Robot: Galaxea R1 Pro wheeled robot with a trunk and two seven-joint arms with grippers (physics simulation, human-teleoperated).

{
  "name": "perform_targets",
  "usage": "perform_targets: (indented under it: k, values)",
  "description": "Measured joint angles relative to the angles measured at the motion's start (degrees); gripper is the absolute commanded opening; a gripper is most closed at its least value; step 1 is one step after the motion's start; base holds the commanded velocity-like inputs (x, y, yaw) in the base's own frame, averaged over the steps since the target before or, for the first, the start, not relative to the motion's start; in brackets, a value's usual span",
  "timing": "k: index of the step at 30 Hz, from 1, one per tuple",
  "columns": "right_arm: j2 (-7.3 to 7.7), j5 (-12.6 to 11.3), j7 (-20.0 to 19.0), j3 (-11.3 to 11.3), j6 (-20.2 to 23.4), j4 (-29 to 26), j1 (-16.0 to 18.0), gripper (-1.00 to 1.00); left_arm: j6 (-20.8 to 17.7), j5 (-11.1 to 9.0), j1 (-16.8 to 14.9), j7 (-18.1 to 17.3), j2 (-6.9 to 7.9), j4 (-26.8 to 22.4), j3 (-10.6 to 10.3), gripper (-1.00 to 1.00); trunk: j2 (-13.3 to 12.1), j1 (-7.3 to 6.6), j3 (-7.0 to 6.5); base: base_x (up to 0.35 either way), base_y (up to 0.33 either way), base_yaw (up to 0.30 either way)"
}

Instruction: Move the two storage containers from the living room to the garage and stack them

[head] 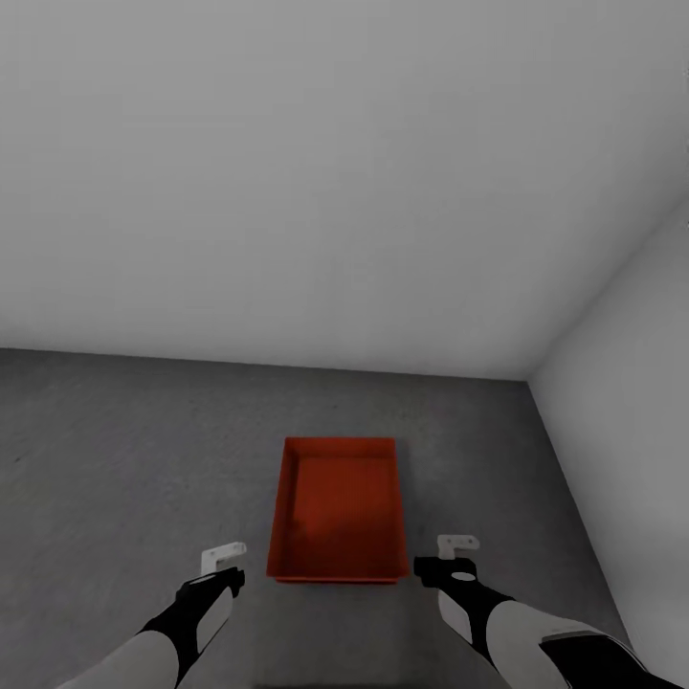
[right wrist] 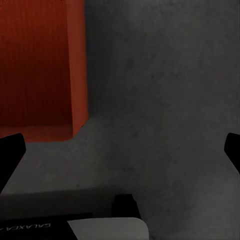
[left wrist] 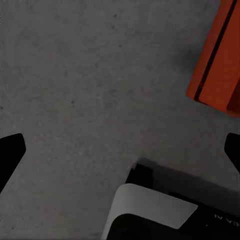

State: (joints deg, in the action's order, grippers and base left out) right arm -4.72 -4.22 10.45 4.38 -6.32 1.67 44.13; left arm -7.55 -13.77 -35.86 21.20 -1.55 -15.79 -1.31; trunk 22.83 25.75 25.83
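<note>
On grey floor (head: 144, 459), seemingly two nested empty storage containers (head: 337, 512); both claws released.

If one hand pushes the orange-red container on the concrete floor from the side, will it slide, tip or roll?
The container would probably slide rather than roll: it is a flat-bottomed rectangular box. Tipping seems unlikely, since it looks low and wide. Its thin walls and empty inside suggest that it is light, though the rough floor may drag on it. A dark seam along its side hints at two bins, possibly shifting apart.

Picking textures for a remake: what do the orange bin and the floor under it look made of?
The storage container looks like matte orange-red plastic: thin plain walls, fine ribbing inside. The floor looks like rough, unpolished concrete: dark grey and speckled. Both are a simulator's renders, so this is a guess.
</note>
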Motion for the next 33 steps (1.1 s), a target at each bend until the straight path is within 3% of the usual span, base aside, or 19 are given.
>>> perform_targets:
  k: [7,33]
  values:
    - [0.01,0.0,-0.1,0.0,0.1,0.0,0.0,1.0,-0.1,0.1,0.0,0.2,-0.03,1.2,0.0,1.0,0.0,0.03,-0.1,-0.171,0.038,0.0]
    - [0.01,0.0,0.1,-0.1,0.2,0.0,0.0,1.0,-0.8,0.1,0.0,0.3,0.05,1.6,0.1,1.0,0.0,0.03,-0.11,-0.31,0.091,0.0]
